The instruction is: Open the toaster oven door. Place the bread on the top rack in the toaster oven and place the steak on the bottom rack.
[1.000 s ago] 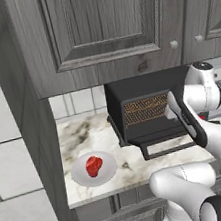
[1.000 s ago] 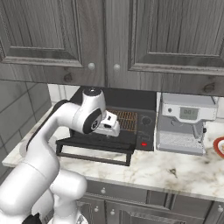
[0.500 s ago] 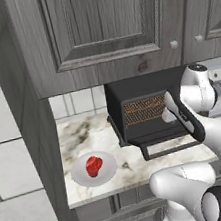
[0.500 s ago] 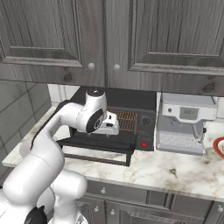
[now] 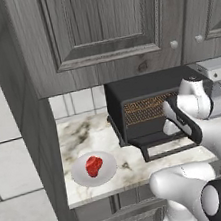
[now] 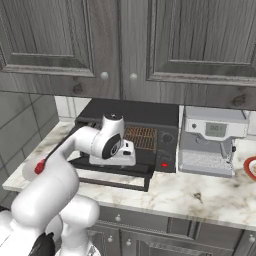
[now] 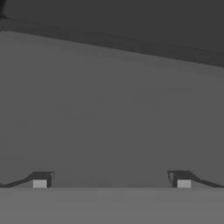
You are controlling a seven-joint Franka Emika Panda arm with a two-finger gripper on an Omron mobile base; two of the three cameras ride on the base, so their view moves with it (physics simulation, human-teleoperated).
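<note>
The door [image 5: 160, 139] is folded partly down in front of the oven [image 6: 131, 131], directly beneath the tool [image 7: 112, 180]. The tool stands wide, its tips [image 7: 40, 179] far apart with nothing between them, facing a plain dark surface at close range. Copper rack [image 5: 145, 109] wire shows in the oven mouth behind the tool. The steak [image 5: 94, 165] lies on a white plate [image 5: 108, 172] on the bench [image 5: 82, 134], well apart from the tool on its left. A coffee machine [image 6: 212, 142] stands beside the oven, to the tool's right.

arm: glossy white rounded shells | joints: dark rings | tool tips: small, dark
</note>
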